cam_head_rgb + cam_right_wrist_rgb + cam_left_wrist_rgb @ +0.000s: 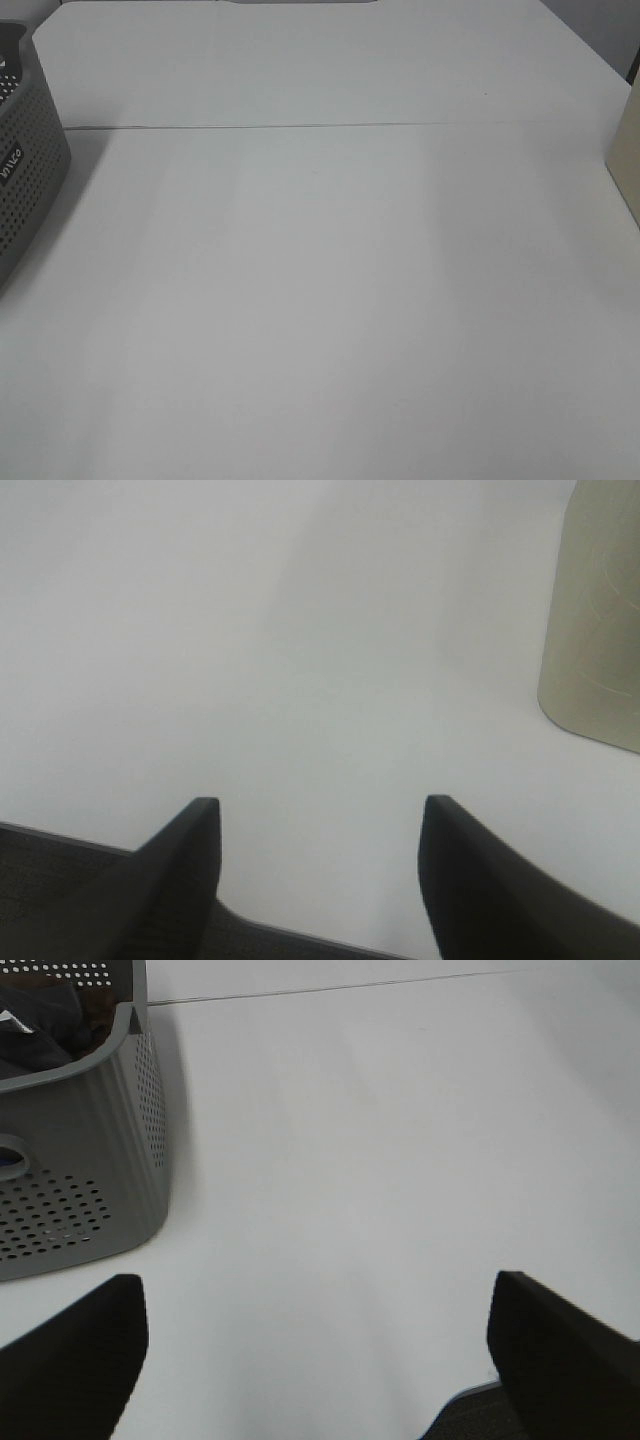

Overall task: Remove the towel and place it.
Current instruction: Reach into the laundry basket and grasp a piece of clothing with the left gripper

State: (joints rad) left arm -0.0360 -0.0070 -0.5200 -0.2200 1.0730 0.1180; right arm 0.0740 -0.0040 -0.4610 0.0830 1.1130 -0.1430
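The task looks barely begun: nothing has been lifted yet, and both the removal and the placing are left to do. The towel (40,1015) lies inside the grey perforated basket (85,1160), which stands at the left edge of the white table (320,290). Only a small part of it shows over the rim in the left wrist view: dark charcoal cloth, bunched and folded on itself, with a small pale tag; a brownish patch beside it is too unclear to name. The left gripper (315,1290) hangs over bare table to the right of the basket, jaws spread wide and empty. The right gripper (320,805) is only partly open and holds nothing, near a beige object (600,630) at the right edge.
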